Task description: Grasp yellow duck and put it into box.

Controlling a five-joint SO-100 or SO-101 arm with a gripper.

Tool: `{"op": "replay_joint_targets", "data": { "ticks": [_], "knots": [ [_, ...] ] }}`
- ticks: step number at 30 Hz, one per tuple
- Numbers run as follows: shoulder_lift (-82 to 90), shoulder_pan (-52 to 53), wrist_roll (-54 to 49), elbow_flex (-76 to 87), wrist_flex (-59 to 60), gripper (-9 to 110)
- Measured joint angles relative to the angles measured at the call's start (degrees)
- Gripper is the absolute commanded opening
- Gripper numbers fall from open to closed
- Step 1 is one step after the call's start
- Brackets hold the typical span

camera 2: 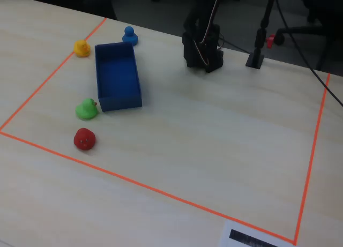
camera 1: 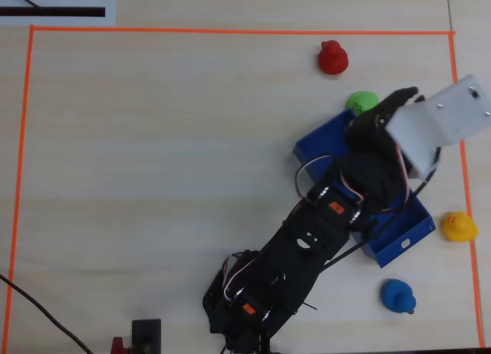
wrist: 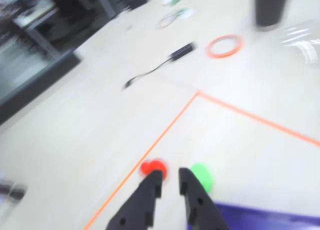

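Pale wood table with an orange tape square. Yellow duck (camera 1: 459, 226) sitting just right of the box (camera 1: 401, 241) in the overhead view, near the tape line, not yet picked up. Blue duck (camera 1: 398, 296) close by; green duck (camera 1: 362, 102) and red duck (camera 1: 332, 57) at the box's other end. Gripper (wrist: 168, 177) up over the box, pointing at red and green, holding nothing, fingers a small gap apart. Best to swing round to yellow, open wide, come down straight, squeeze softly.

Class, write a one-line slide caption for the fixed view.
Empty blue box ringed by yellow duck, blue, green and red ducks.
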Motion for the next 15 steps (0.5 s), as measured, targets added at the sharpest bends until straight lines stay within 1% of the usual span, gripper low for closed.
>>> {"op": "replay_joint_targets", "data": {
  "ticks": [2,5,8,11,12,15],
  "knots": [
    [-4.66,3.78,0.88,-5.45,1.49,1],
    [-12.39,9.67,2.20,-14.41,5.54,7],
    [-19.60,15.03,2.64,-22.50,9.76,9],
    [-25.84,20.13,2.64,-28.12,11.25,14],
    [-27.42,21.53,2.64,-28.74,11.25,18],
    [-31.82,25.22,2.64,-29.09,11.25,34]
  ]
}}
